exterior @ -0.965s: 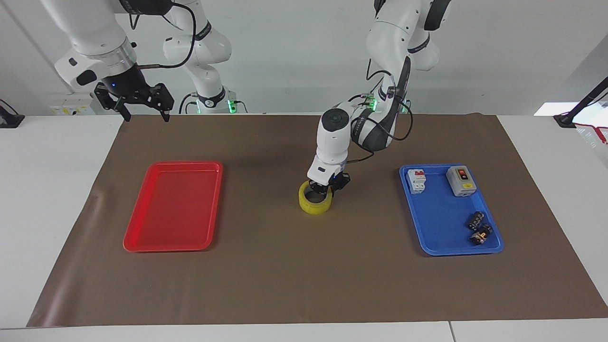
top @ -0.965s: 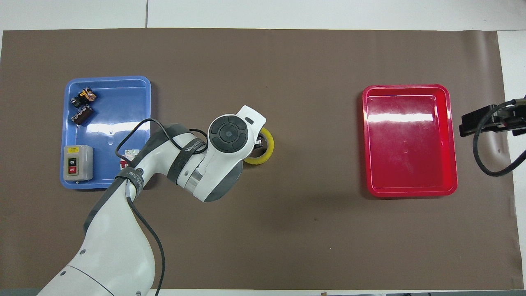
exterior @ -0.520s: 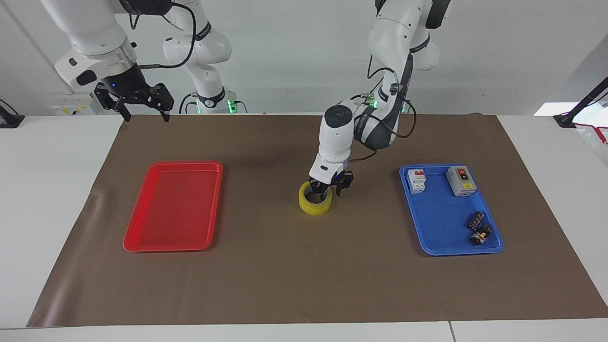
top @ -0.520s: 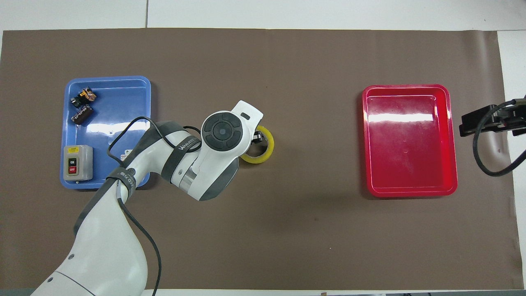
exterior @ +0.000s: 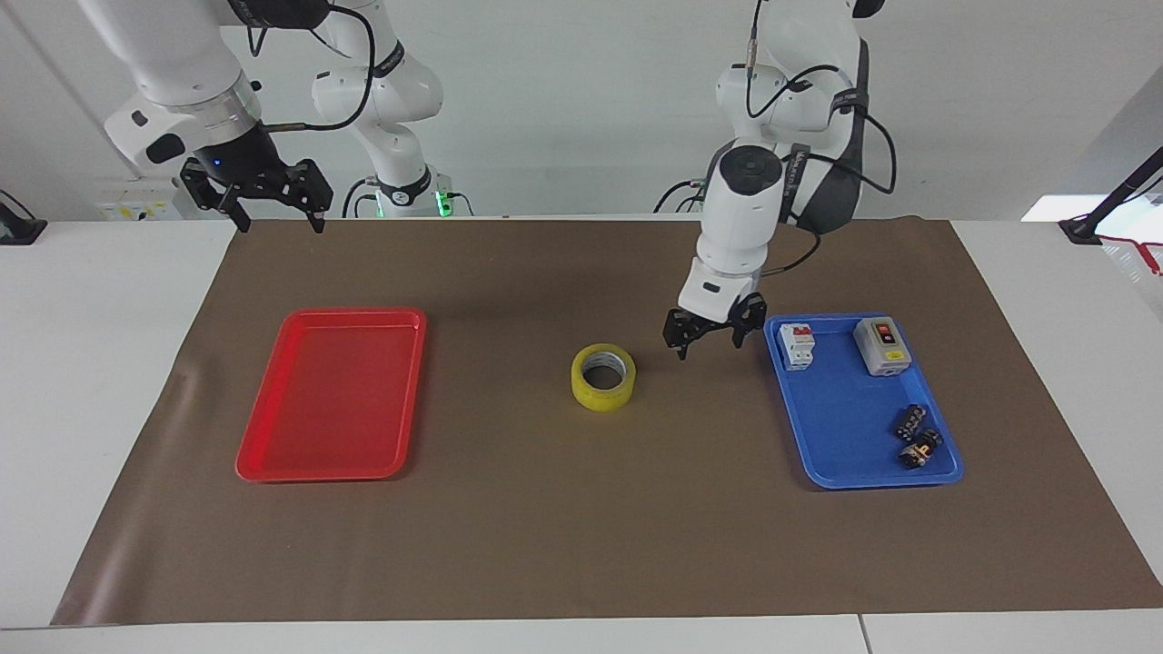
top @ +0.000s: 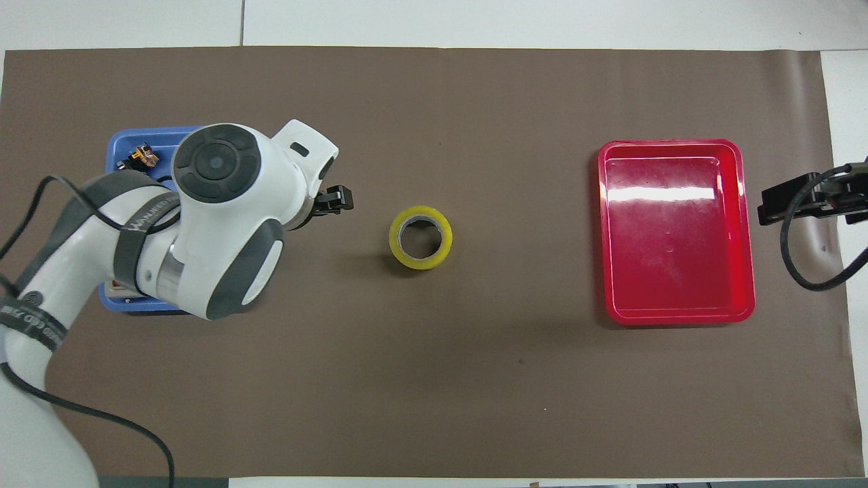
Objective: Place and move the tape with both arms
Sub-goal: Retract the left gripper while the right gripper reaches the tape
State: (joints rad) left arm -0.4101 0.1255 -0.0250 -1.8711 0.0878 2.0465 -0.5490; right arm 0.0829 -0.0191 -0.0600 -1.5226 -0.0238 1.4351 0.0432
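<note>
The left gripper (exterior: 711,340) hangs with its fingers spread wide and nothing between them, raised over the brown mat (exterior: 509,545) between the tape and the blue tray. In the overhead view only a black tip of it (top: 335,199) shows past the arm's white wrist, at about ten o'clock from the roll.

The tape (exterior: 603,376), a yellow roll, lies flat on the mat at the middle of the table with its hole facing up (top: 420,237), touched by neither gripper.

Outward from the roll in the overhead view, the blue tray (top: 129,141) sits at nine o'clock, toward the left arm's end, largely covered by that arm. The facing view shows what it holds: a white breaker with a red top (exterior: 797,346) and a grey switch box (exterior: 881,346) in the part nearer the robots, and two small dark parts (exterior: 916,435) in the part farther from them. The red tray (top: 675,230) lies at three o'clock, toward the right arm's end, well apart from the roll.

The right gripper (exterior: 271,214) waits with its fingers spread wide and empty, high over the mat's edge by that arm's base; its black body (top: 790,200) shows at three o'clock.
</note>
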